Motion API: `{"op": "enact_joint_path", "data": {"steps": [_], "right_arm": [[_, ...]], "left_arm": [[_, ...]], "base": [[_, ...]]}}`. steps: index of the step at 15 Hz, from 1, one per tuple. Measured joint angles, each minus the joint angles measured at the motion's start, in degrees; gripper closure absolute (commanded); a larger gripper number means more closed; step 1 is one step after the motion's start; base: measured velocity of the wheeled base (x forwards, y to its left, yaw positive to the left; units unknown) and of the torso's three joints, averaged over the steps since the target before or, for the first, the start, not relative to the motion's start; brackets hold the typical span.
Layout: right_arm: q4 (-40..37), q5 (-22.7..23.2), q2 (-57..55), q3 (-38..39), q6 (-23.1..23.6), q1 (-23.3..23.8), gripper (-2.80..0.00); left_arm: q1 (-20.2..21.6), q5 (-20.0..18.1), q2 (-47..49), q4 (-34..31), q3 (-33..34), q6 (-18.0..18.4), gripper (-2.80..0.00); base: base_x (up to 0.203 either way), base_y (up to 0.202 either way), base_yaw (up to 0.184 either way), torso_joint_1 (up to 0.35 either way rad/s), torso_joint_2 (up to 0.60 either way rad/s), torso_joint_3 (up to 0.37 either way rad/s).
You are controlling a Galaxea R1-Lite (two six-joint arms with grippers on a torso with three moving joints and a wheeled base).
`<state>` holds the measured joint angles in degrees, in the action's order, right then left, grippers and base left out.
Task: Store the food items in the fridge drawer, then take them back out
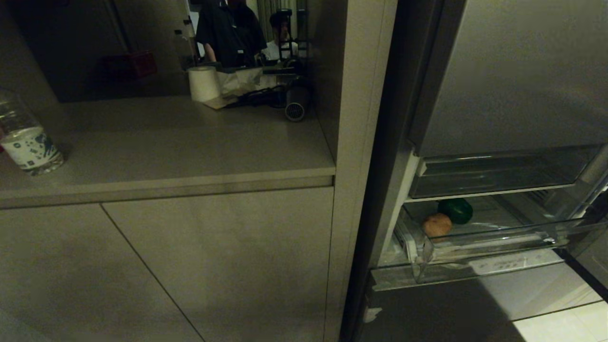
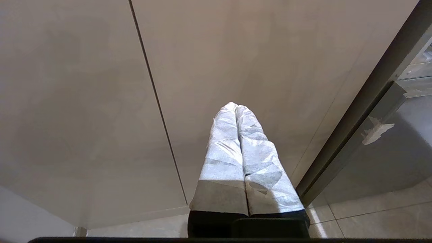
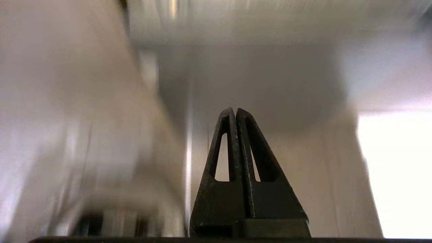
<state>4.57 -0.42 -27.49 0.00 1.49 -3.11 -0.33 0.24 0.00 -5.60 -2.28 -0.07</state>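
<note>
A tan-brown potato [image 1: 437, 224] and a dark green bell pepper [image 1: 455, 210] lie side by side in the clear fridge drawer [image 1: 494, 249], which stands pulled out at the lower right of the head view. Neither arm shows in the head view. My left gripper [image 2: 236, 107] is shut and empty, its white-wrapped fingers pointing at a beige cabinet door. My right gripper [image 3: 234, 110] is also shut with nothing in it, its black fingers before a blurred grey panel.
A clear compartment [image 1: 503, 171] sits above the drawer under the grey steel fridge door [image 1: 517, 71]. Left of the fridge is a beige counter [image 1: 166, 142] with a water bottle [image 1: 26, 137], a paper roll [image 1: 204, 83] and clutter. People are reflected in the dark panel behind the counter.
</note>
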Motion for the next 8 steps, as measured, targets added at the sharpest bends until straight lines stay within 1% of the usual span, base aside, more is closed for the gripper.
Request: {"op": "enact_joint_path", "data": {"steps": [1,2,4,8], "right_arm": [[-2.9,0.1,-1.2,0.0,0.0,-0.2,0.00],[-3.2,0.1,-2.0,0.0,0.0,-0.2,0.00],[0.1,0.1,-2.9,0.0,0.0,-0.3,0.00],[0.3,0.1,-2.4,0.0,0.0,-0.8,0.00]], "left_arm": [[0.0,0.0,0.0,0.0,0.0,0.0,0.00],[0.0,0.0,0.0,0.0,0.0,0.0,0.00],[0.0,0.0,0.0,0.0,0.0,0.0,0.00],[0.0,0.0,0.0,0.0,0.0,0.0,0.00]], "base": [[0.000,0.000,0.000,0.000,0.00,0.000],[0.000,0.000,0.000,0.000,0.00,0.000],[0.000,0.000,0.000,0.000,0.00,0.000],[0.000,0.000,0.000,0.000,0.00,0.000]]}}
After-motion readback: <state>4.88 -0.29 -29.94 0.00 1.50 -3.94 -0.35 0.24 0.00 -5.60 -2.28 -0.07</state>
